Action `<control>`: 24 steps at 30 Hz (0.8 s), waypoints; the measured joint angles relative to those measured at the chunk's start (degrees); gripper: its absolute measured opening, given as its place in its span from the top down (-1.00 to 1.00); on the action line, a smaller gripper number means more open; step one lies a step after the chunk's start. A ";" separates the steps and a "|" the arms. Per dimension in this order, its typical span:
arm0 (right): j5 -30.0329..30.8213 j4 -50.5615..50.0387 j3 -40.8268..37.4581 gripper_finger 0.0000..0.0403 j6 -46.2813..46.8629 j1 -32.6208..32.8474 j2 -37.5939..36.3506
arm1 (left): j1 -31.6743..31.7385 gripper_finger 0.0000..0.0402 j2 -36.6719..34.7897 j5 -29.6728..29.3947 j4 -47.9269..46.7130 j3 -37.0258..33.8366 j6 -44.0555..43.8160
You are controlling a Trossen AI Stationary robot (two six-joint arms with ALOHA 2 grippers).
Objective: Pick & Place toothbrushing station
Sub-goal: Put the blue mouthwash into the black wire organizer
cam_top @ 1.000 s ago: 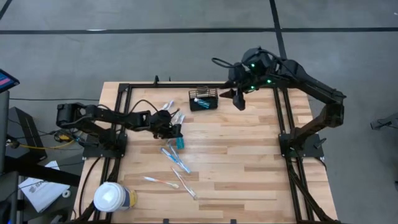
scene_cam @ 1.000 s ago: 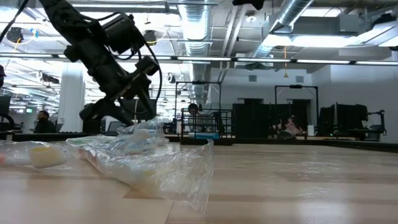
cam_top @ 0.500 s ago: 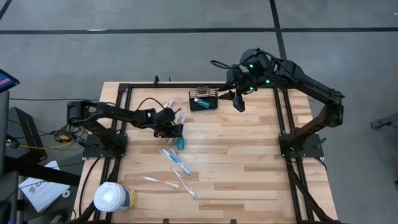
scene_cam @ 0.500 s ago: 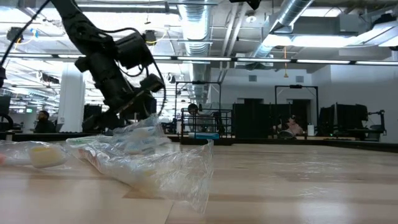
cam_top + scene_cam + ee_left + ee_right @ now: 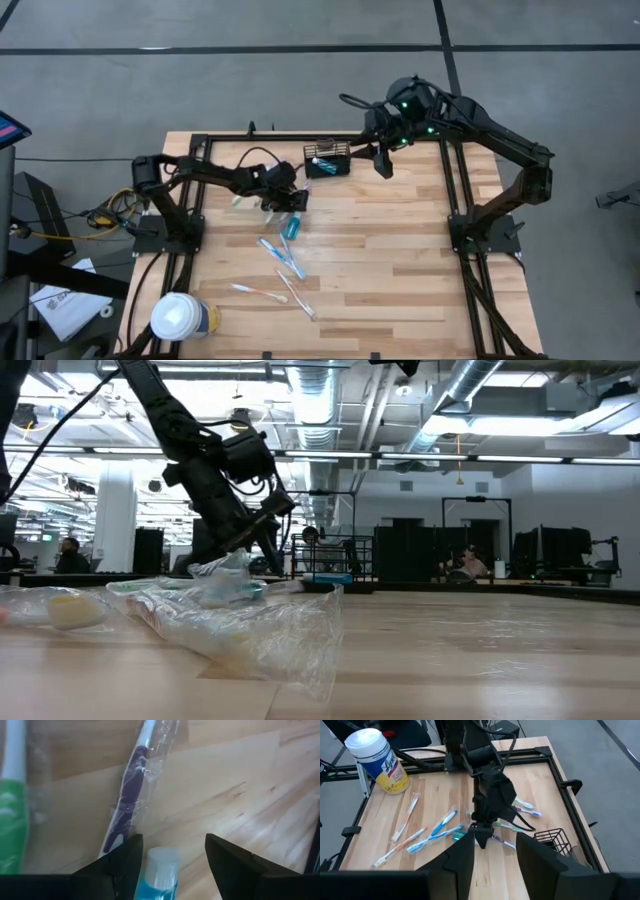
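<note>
The black wire-mesh basket [image 5: 327, 160] stands near the table's far edge with a teal tube and a white brush in it. It also shows in the right wrist view [image 5: 555, 841]. My left gripper [image 5: 287, 204] is open and points down just above the table. Its fingers stand on either side of the white cap end of a teal toothpaste tube [image 5: 161, 872], which lies flat on the wood [image 5: 291, 227]. A wrapped purple toothbrush [image 5: 126, 807] and a green one [image 5: 12, 810] lie just beyond it. My right gripper [image 5: 380, 160] is open and empty, hovering right of the basket.
Several wrapped toothbrushes [image 5: 282, 256] lie on the table's near-left part, with more [image 5: 270, 170] left of the basket. A white-lidded yellow-blue cup [image 5: 182, 318] stands at the near left corner. Black frame rails [image 5: 455, 190] edge the table. Bare wood lies to the right.
My left gripper has moved toward the table's right and far edges, toward the basket, as the arm stretched out. The teal tube has stayed on the wood.
</note>
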 joint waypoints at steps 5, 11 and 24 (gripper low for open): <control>0.00 0.30 0.00 0.32 -0.17 -0.45 0.00 | -1.21 -0.06 0.53 1.18 0.22 0.44 1.00; -0.13 0.28 0.00 0.28 -0.86 -1.56 0.00 | -2.98 -0.06 0.58 2.91 -0.18 0.44 0.87; -1.66 2.09 0.00 0.32 -1.05 -3.67 0.00 | -4.41 0.20 0.60 3.79 -2.31 0.37 5.26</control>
